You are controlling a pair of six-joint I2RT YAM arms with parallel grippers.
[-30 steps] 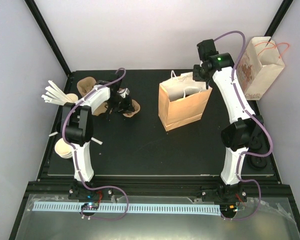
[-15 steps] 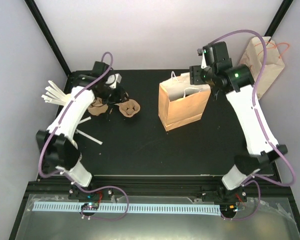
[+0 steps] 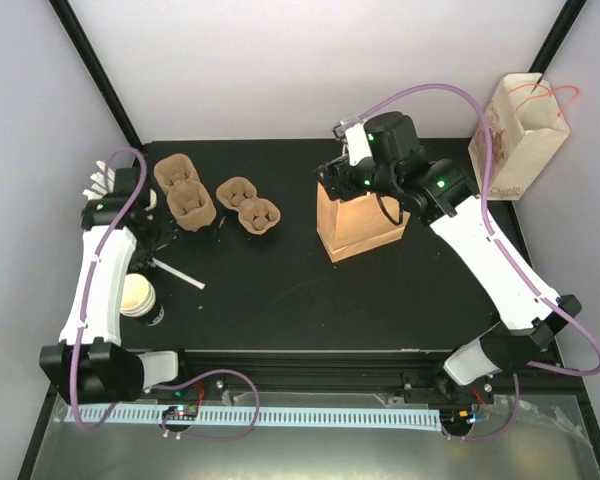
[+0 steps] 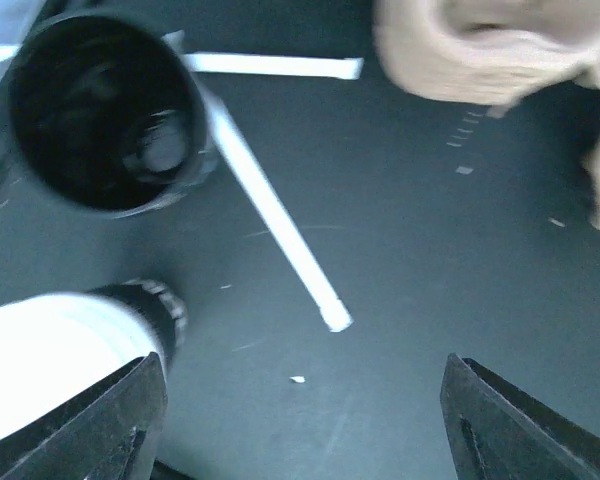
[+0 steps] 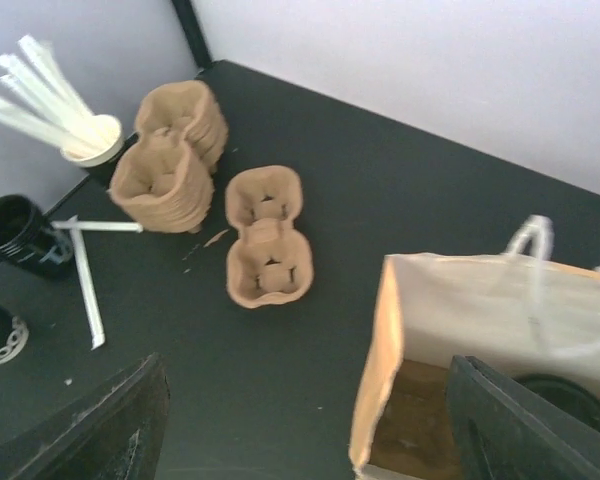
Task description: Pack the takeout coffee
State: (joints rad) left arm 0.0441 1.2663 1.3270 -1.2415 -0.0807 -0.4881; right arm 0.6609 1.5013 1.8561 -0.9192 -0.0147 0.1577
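Moved: left gripper swung off the pulp carriers and out toward the left edge; right gripper drawn leftward to hang over the brown bag.
Left gripper: released, fingers spread wide, nothing between them, only bare surface below.
Paper cup: on the surface close beside one finger of the left gripper; blurred white with a dark ridged band in the wrist view; touching or apart, cannot tell.
Black tub: ahead of the left gripper and off to one side, open-topped, dark inside.
Stirrers: two loose white ones flat on the surface ahead of the left gripper, one slanting from the tub toward it.
Right gripper: released, fingers wide, empty.
Brown bag: upright and open, just under the right gripper and to one side; white handle up; dark round shape low inside, too hidden to name.
Pulp carriers: well ahead of the right gripper, a single one beside a stack.
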